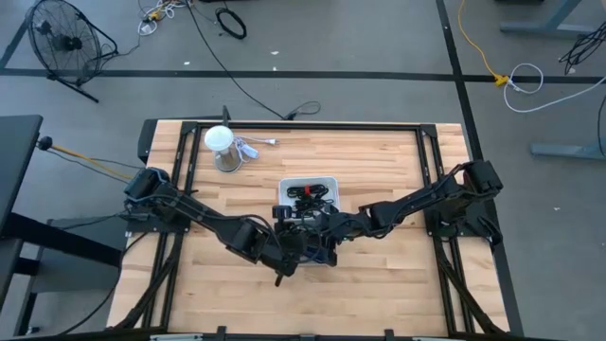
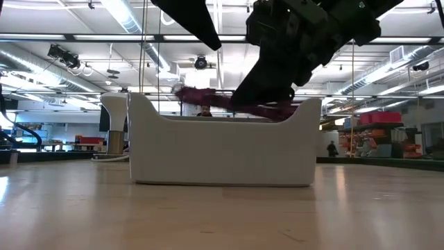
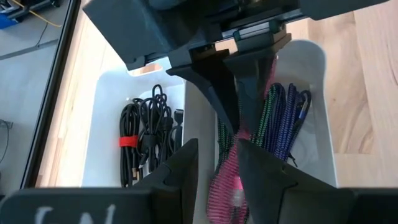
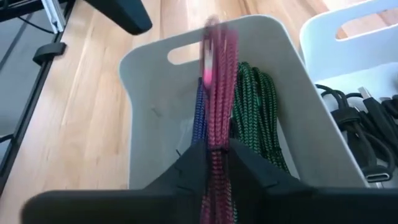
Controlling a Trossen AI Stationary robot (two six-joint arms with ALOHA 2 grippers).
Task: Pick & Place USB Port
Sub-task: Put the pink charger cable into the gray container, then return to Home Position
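A pink braided USB cable (image 4: pixel 217 93) hangs over a white bin (image 4: pixel 155 106) that holds coiled green (image 4: pixel 255 106) and blue (image 3: pixel 289 118) cables. Only my right gripper is shut on the pink cable above this bin. My right gripper (image 4: pixel 216 149) shows in the left wrist view coming from the far side (image 3: pixel 245 106). My left gripper (image 3: pixel 217 144) has nothing between its fingers. In the low view the pink cable (image 2: pixel 229 101) stretches just above the bin's rim (image 2: pixel 222 118). In the high view both grippers (image 1: pixel 289 248) (image 1: pixel 327 227) meet at the table's middle. My left gripper is part open above the pink cable, slanting down from the table's left. The bundle is lifted above the bin's floor. My right gripper pinches the pink cable (image 4: pixel 217 163) between its two fingers, several strands side by side, slanting down from the table's right. The cable runs on from the fingers over the bin, off its floor.
A second white bin (image 1: pixel 308 185) with black cables, one tied with a red band (image 3: pixel 127 142), stands directly behind the first. A white cup-shaped object (image 1: pixel 220 142) with a cord stands at the back left. Bare wood lies along the near edge and both sides.
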